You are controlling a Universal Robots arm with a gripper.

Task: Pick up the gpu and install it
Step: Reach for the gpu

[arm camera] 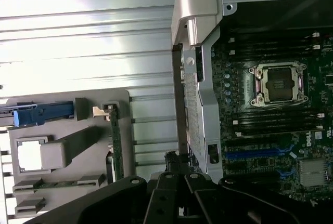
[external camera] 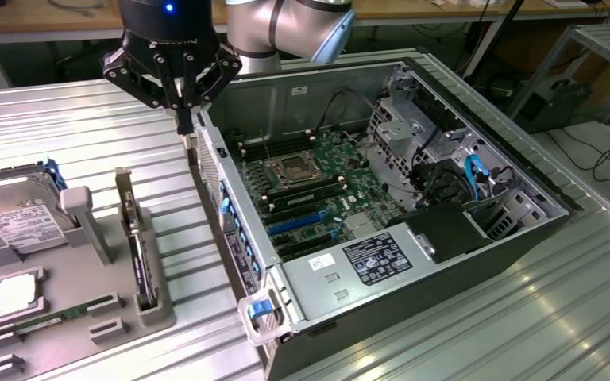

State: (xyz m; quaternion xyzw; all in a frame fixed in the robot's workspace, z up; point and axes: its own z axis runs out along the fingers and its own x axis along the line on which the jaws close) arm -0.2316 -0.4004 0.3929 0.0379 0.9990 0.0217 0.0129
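Observation:
The gpu (external camera: 133,230) stands on its edge in a slot of the grey holder (external camera: 72,278) at the exterior view's left; in the wrist view the gpu (arm camera: 115,141) shows as a thin green edge. My gripper (external camera: 184,125) hangs above the table, just outside the rear wall of the open computer case (external camera: 283,95), up and away from the card. Its fingers meet in a narrow tip with nothing between them. In the wrist view the gripper (arm camera: 174,157) sits over the gap between holder and case. The motherboard (external camera: 316,182) lies bare, with blue slots (external camera: 295,225).
The holder also carries a silver hard drive with a white label (external camera: 13,218), a narrow green RAM stick (external camera: 56,317) and a blue-handled part (arm camera: 41,114). Ribbed metal table (external camera: 559,309) surrounds the case. Drive cages and cables (external camera: 464,175) fill the case's far end.

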